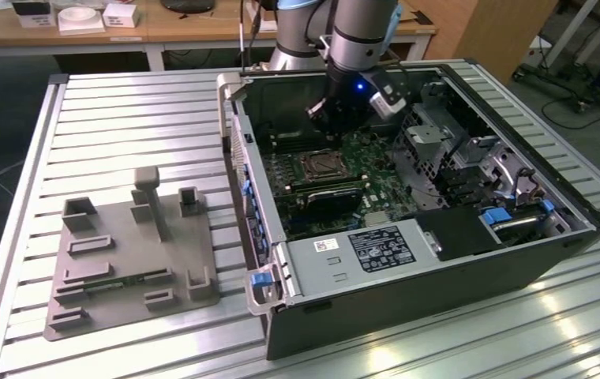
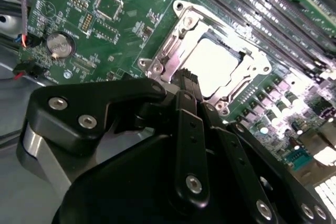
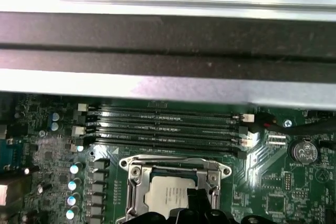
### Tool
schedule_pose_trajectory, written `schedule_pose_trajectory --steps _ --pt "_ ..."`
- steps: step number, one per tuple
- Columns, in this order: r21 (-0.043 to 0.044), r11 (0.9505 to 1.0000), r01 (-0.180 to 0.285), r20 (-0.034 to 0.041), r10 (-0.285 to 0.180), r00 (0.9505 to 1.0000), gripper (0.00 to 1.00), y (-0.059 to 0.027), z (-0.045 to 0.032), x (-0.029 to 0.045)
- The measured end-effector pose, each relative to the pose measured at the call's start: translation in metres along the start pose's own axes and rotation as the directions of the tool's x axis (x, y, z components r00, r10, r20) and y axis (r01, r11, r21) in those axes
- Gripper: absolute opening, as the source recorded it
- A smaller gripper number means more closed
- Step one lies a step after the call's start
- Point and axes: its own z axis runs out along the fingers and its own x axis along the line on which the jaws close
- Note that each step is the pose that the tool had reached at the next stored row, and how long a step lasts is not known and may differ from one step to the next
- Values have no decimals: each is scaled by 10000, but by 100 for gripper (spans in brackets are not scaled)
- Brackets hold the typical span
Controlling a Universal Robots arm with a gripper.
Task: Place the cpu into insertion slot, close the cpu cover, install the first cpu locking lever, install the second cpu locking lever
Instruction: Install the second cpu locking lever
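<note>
Second wrist view gave us the closest look at the cpu [image 2: 214, 66]: a small flat square chip with a pale silver-grey top, glaring under the light, lying flat inside the insertion slot [image 2: 247, 59] on the green circuit board [image 2: 131, 24]. We saw the cpu cover [image 2: 173, 51], a thin silvery frame with a square window, lying down around the chip, its screwed corners catching the light. In the first wrist view the chip [image 3: 167, 195] sat framed by the same metal cover [image 3: 176, 165], just beside the rows of long memory slots [image 3: 163, 127], with a round coin battery [image 3: 304, 151] well off to one side. In the exterior view we found the socket [image 1: 324, 164] inside the open computer case [image 1: 437, 260], which stood on a ribbed metal table [image 1: 121, 118] near a grey fixture block [image 1: 132, 253].

Our gripper [image 2: 188, 80] hung over the socket's edge, its black fingertips [image 2: 184, 77] pressed together with no gap that we could make out and nothing held between them. They hovered just beside the cover's rim; we could not tell whether they touched it. From the exterior view the gripper [image 1: 334, 130] stood directly above the board, near the socket.
</note>
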Motion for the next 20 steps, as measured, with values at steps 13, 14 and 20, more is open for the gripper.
schedule_pose_trajectory --steps 13,14,20 --pt "142 9999 1 -6 -1 10000 11 -73 -27 4" --pt "152 9999 1 -7 -1 10000 11 -81 -28 4" --pt "217 9998 2 -11 -1 10000 11 -109 -44 6"
